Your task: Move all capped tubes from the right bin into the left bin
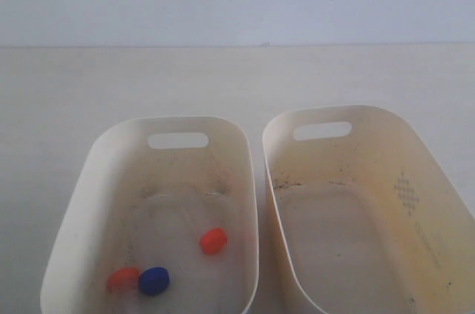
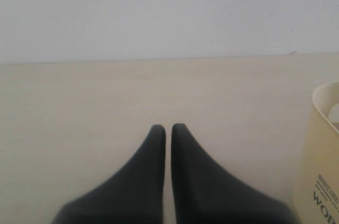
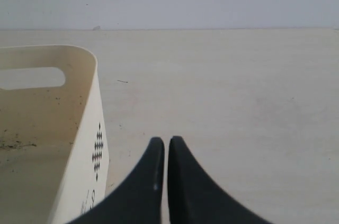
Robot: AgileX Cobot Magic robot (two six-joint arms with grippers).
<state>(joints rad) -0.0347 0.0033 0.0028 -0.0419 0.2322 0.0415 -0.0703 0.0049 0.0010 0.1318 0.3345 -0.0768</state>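
The jaws of the left gripper (image 2: pixel 168 127) are pressed together with only a hairline between them, pinching nothing. The right gripper (image 3: pixel 166 139) is the same, closed on nothing. Both hang over bare table (image 1: pixel 237 84).

In the exterior view the table runs open from the bins toward 12 o'clock up to the wall, and there is free surface at 9 o'clock of the left bin (image 1: pixel 104 180).

There are two cream bins, side by side. The left bin sits at 7 o'clock of the view and the right bin (image 1: pixel 386 158) at 5 o'clock. Their facing rims are just beside each other (a thin strip of table shows between them), and the bottom edge of the view cuts off both. Each has one handle slot in its wall at 12 o'clock. The right bin alone carries the diamond dot pattern (image 1: pixel 406 194), on its 3 o'clock wall, and dark specks lie on its floor.

Three capped tubes (image 1: pixel 213 240) can be counted, all in the left bin, with two orange-red caps (image 1: pixel 122 278) and one blue cap (image 1: pixel 154 280). One orange-red cap lies at 3 o'clock of the floor's middle. The other lies at 7 o'clock, with the blue cap touching it at its 3 o'clock side. The clear tube bodies are too faint to trace, so their lie is uncertain.
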